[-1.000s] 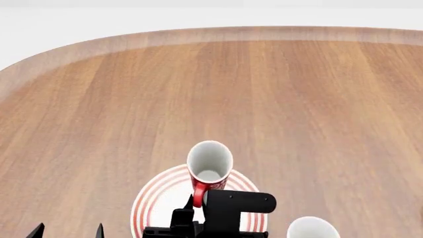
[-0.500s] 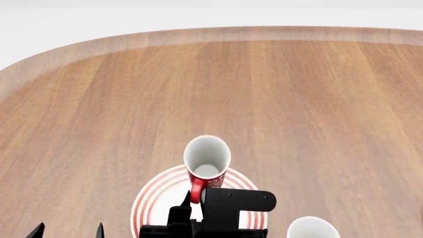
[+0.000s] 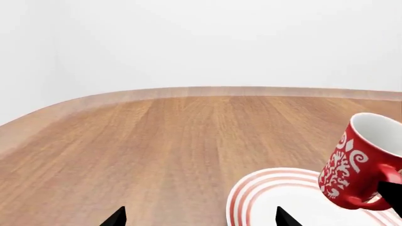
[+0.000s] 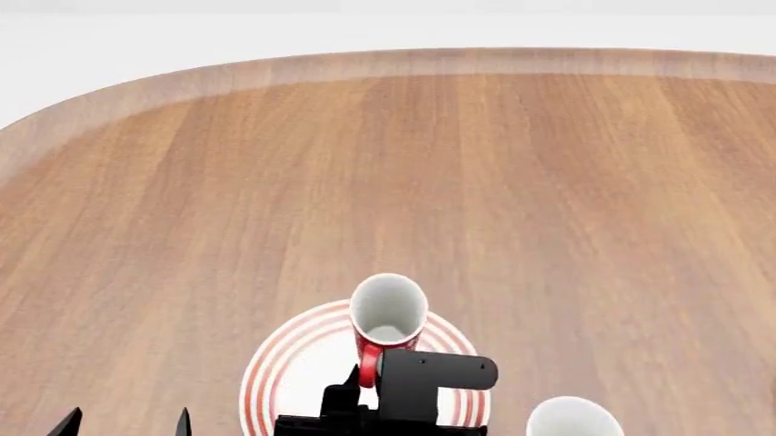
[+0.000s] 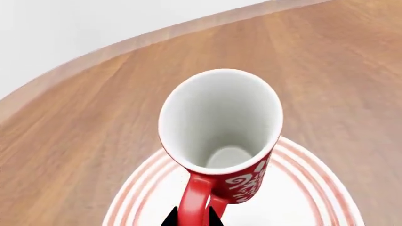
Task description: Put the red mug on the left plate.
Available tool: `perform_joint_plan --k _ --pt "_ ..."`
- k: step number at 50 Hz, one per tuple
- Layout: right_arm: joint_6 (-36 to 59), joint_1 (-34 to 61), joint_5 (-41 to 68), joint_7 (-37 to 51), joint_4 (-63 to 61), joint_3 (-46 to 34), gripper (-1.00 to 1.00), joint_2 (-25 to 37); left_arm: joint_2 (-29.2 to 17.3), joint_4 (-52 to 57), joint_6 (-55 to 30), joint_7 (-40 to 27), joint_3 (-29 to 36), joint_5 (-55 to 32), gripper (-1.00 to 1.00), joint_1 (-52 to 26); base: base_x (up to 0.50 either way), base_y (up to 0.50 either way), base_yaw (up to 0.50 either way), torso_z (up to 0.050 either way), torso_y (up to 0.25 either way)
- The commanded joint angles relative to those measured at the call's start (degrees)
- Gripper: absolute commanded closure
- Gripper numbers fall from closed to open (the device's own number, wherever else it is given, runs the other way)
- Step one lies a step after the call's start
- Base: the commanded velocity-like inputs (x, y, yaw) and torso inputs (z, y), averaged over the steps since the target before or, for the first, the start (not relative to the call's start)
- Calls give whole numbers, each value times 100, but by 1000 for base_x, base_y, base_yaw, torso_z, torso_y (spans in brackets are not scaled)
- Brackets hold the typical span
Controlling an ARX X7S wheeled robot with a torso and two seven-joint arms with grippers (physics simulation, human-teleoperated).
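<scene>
Red mug (image 4: 387,318) hung tilted above the left plate (image 4: 285,372), its mouth tipped toward the robot and its base over the plate's far half. The right gripper (image 5: 190,217) held it by the red handle, one black fingertip on either side. In the left wrist view the mug's base appeared clear of the plate surface, so contact was judged not yet made.

To complete the placement well, the mug should be levelled until its base sat parallel to the plate, then lowered gently near the plate's centre. The grip should be released only once the base rested flat, otherwise the mug might topple or roll off the rim.

The left gripper (image 3: 197,217) hung idle beside the plate, fingertips spread and holding nothing. A white mug (image 4: 575,418) stood near the plate, beside the right arm. The wooden table (image 4: 485,182) offered no obstruction on the descent path.
</scene>
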Motion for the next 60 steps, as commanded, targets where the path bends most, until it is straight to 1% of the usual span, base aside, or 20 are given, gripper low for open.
perform_joint_plan --k 1,11,23,43,44,60 --pt "-178 207 51 -306 575 -67 100 -124 -15 0 8 -11 18 -26 -100 -3 0 0 0 0 0" --pt "-176 260 188 -369 727 -161 100 -140 -25 -15 24 -23 39 -32 -100 -9 0 0 0 0 0" --pt "-419 478 454 -581 1511 -367 100 -270 -47 -5 33 -47 58 -39 -100 0 0 0 0 0 1" --pt "-501 555 861 -497 1631 -705 100 -201 -71 3 44 -82 92 -58 -100 -1 0 0 0 0 0" --pt "-495 565 878 -485 1650 -715 -100 -205 -72 -1 46 -82 93 -59 -100 -4 0 0 0 0 0" --pt "-438 598 1053 -344 1493 -903 -100 -119 -93 17 42 -100 112 -95 -100 -6 0 0 0 0 0"
